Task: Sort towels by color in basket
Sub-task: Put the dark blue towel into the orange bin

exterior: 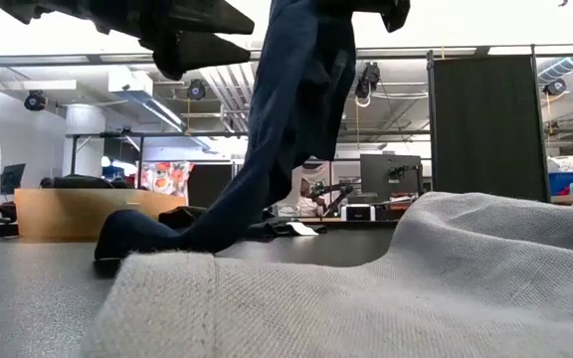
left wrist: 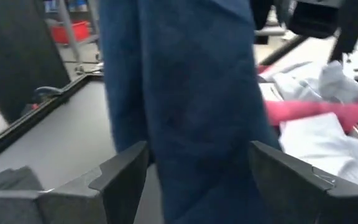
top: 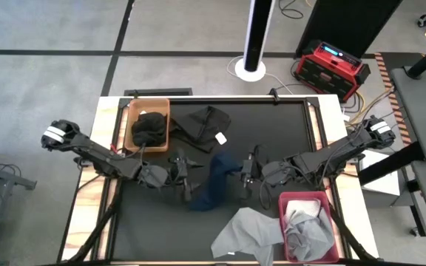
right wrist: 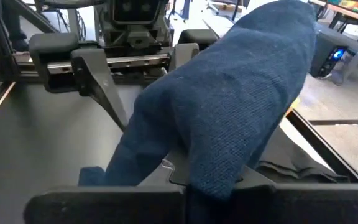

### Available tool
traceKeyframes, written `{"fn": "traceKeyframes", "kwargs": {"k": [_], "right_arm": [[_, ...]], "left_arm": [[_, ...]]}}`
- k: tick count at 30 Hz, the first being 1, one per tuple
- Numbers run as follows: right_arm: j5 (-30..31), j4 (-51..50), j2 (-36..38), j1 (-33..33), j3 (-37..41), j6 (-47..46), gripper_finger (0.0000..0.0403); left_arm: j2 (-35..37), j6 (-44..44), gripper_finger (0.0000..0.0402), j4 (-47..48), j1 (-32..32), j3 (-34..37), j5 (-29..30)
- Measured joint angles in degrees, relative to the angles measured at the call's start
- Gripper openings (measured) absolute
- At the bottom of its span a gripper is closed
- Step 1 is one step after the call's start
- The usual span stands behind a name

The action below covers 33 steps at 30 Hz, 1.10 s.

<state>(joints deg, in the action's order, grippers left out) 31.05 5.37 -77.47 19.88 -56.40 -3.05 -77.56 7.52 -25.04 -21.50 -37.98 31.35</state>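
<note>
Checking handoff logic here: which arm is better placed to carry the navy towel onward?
Probably the left. The right gripper is shut on the navy towel and lifts it. The left gripper is open beside the hanging cloth, gripping nothing.

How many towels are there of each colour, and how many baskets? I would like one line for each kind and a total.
Black towels: 2, one in the wooden basket at and one on the table
Navy towels: 1, hanging from the right gripper at
Grey towels: 2, one on the table and one in the red basket at
Baskets: 2
Total: 7 things
</note>
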Motion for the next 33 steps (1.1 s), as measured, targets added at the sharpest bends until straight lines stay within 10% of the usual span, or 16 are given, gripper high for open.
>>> {"fn": "traceKeyframes", "kwargs": {"k": [26,33], "right_arm": [[0.0,0.1,-0.3,0.0,0.0,1.1,0.0009],[0.0,0.0,-0.3,0.0,0.0,1.2,0.0009]], "left_arm": [[-13.4,-5.3,0.0260,-12.4,7.0,-5.0,-13.9],[-17.4,-9.7,0.0174,-12.4,7.0,-8.3,-13.9]]}}
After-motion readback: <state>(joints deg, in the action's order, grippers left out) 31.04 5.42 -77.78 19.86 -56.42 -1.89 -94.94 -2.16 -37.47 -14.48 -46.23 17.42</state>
